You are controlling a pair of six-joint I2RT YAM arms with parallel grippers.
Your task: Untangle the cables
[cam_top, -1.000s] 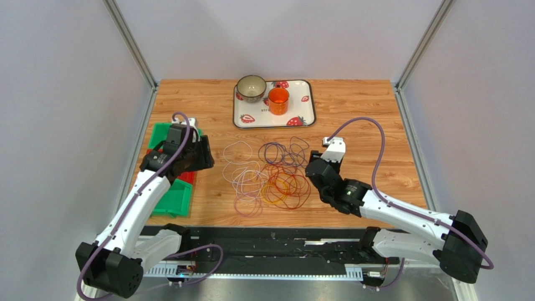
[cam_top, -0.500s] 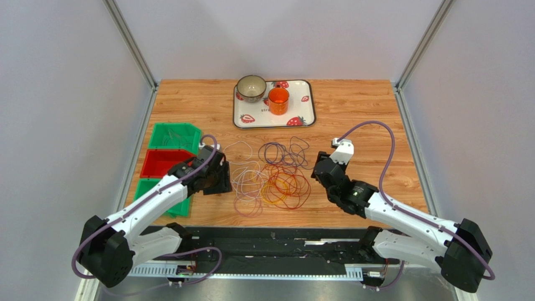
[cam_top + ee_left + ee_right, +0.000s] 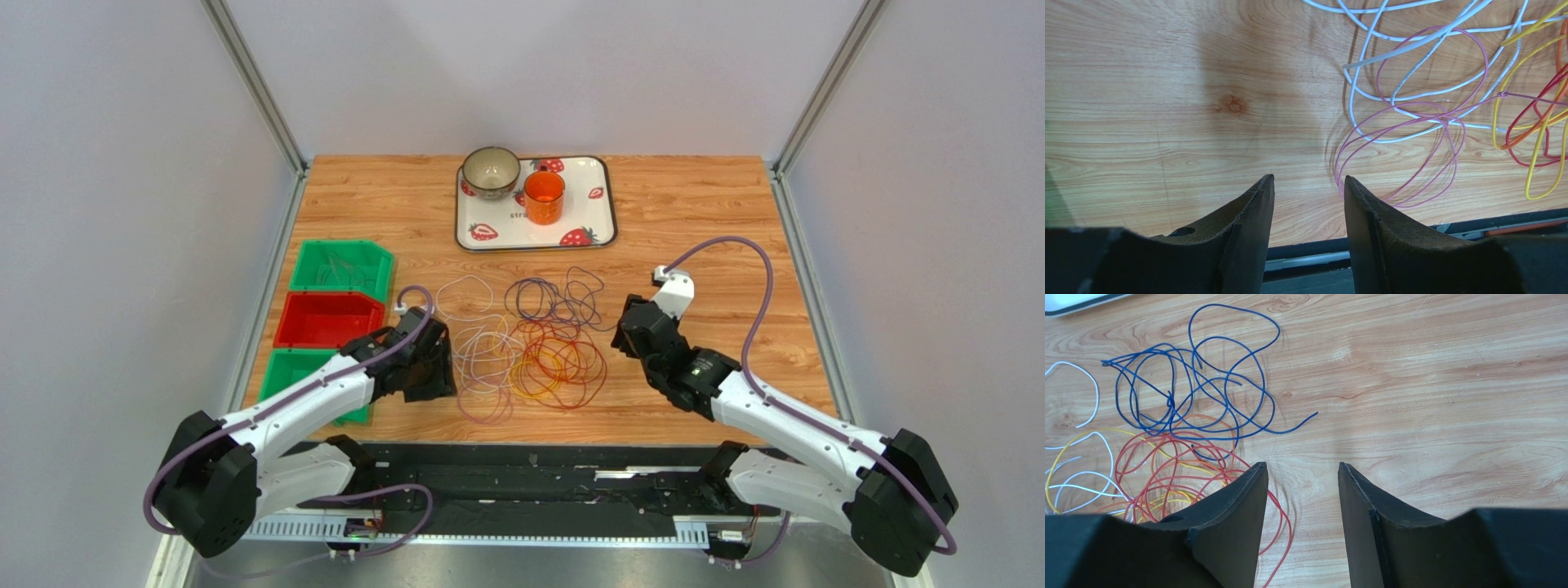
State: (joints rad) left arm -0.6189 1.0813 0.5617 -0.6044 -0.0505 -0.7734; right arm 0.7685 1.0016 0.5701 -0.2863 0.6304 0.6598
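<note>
Beside the cables (image 3: 528, 341), left hand (image 3: 1309, 184) and right hand (image 3: 1303, 468) gape empty; wrist views crop the tangle.

The left arm (image 3: 294, 402) and right arm (image 3: 785, 417), at either end of the black base rail (image 3: 528, 490), are built of white links and black joints, with lilac hoses (image 3: 726, 240) run alongside. The left gripper (image 3: 1309, 179) and right gripper (image 3: 1301, 465) are black and wedge-fingered.

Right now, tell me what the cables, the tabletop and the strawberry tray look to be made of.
Cables: thin wire in smooth, slightly glossy plastic insulation, judging by the springy loops and solid colours.
Tabletop: wood or wood-look laminate, matte, with visible grain and a knot.
Tray: glossy white with printed strawberries, probably melamine or enamelled metal; the view cannot settle which.
</note>
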